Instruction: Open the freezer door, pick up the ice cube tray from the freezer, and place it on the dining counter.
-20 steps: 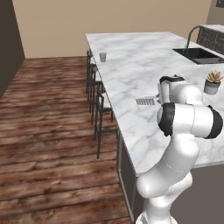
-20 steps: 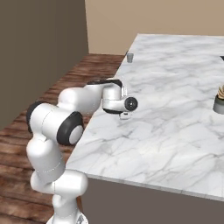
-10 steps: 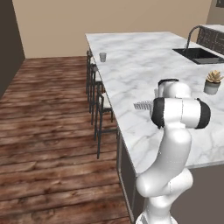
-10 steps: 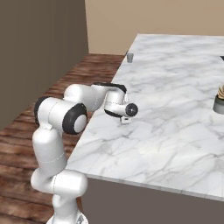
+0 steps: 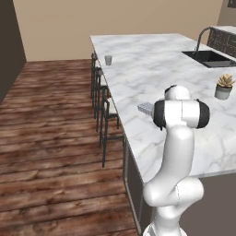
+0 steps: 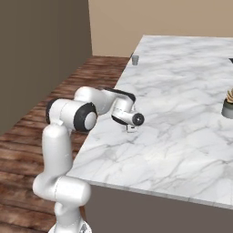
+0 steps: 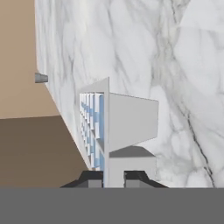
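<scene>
Lowered toward the dining counter [image 5: 138, 69], fingers [image 7: 113, 178] pinch the ice cube tray [image 7: 94, 129] (lengthwise ahead).

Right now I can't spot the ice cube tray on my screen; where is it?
The ice cube tray sits pinched in the claw, at the dining counter's stool-side edge, well short of the small grey cup.

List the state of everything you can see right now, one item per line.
gripper: shut on the tray, over the counter's near edge
tray: held on edge, not yet laid flat
counter: tray not set down
cup: upright on counter
potted plant: upright on counter
</scene>
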